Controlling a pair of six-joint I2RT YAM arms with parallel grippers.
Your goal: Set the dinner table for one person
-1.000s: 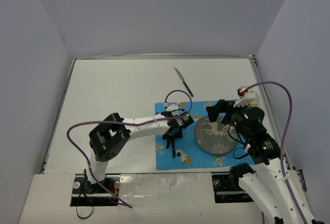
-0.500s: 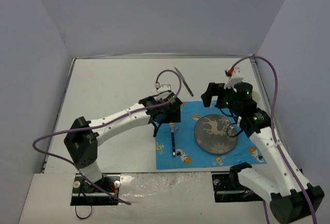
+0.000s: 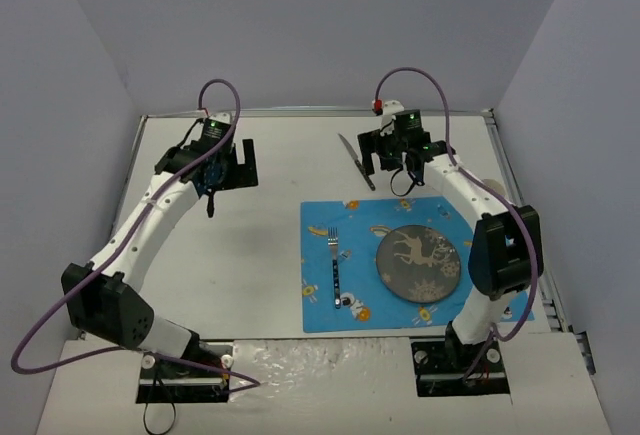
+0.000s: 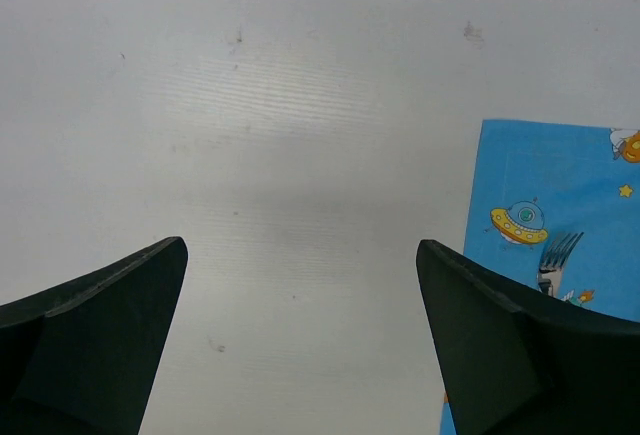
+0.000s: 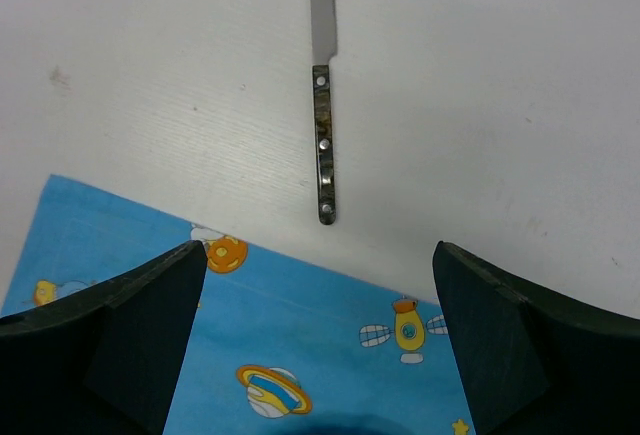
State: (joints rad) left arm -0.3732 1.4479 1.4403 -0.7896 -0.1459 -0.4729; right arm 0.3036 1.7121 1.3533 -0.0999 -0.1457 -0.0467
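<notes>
Left fingers (image 4: 90, 355): spread wide, grasping nothing, held over the white bench (image 3: 230, 245) toward its far left, well apart from the setting.

Right fingers (image 5: 110, 345): likewise released and empty, above the knife (image 5: 322, 145). The knife lies flat on the bench just beyond the far edge of the blue placemat (image 3: 330, 225).

On the placemat, the fork (image 3: 335, 265) lies left of the plate (image 3: 419, 260), apart from it.

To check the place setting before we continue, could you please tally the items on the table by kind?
Placemat: 1
Plate: 1
Fork: 1
Knife: 1
Cup: 1
Total: 5
</notes>
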